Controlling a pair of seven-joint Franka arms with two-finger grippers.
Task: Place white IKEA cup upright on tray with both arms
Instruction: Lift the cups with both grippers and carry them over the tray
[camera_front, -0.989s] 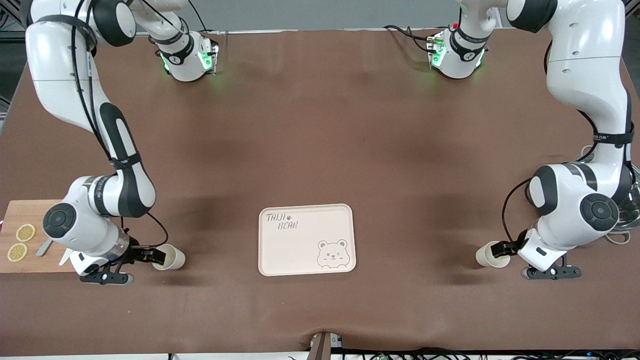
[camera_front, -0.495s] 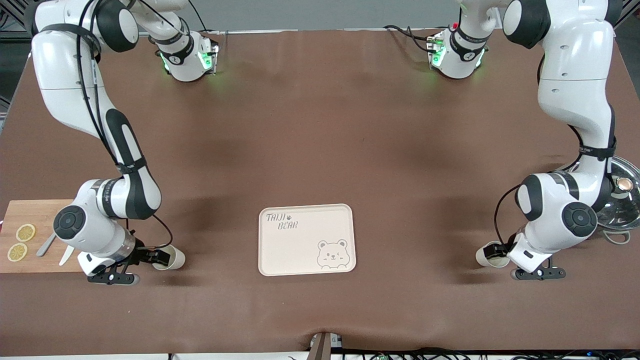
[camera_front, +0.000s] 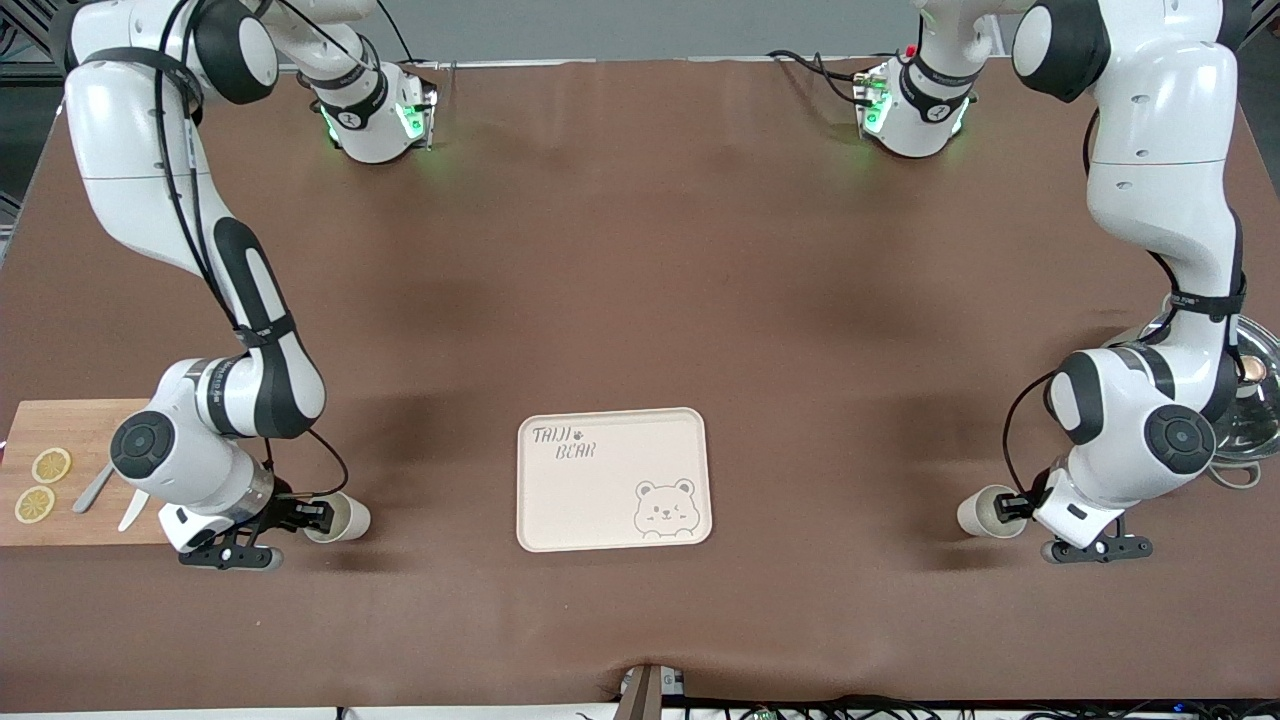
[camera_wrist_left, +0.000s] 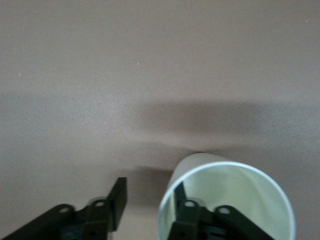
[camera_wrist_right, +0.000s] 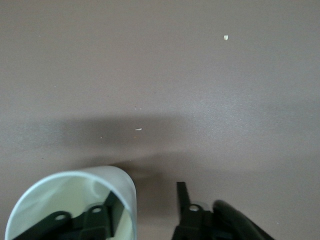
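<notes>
Gripping starts at the right gripper (camera_front: 318, 517): one finger inside its white cup (camera_front: 345, 517), one outside, gap not yet shut (wall unpinched). Tray (camera_front: 612, 478) waits between. Left gripper (camera_front: 1012, 507) straddles its cup (camera_front: 985, 511) likewise; close gently before lifting

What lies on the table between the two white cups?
Only the tray lies between the cup in the right claw and the cup in the left claw, seen in the front view.

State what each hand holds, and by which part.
Nothing gripped yet. The left hand stands open astride one cup's rim, the right hand astride the other cup's.
</notes>
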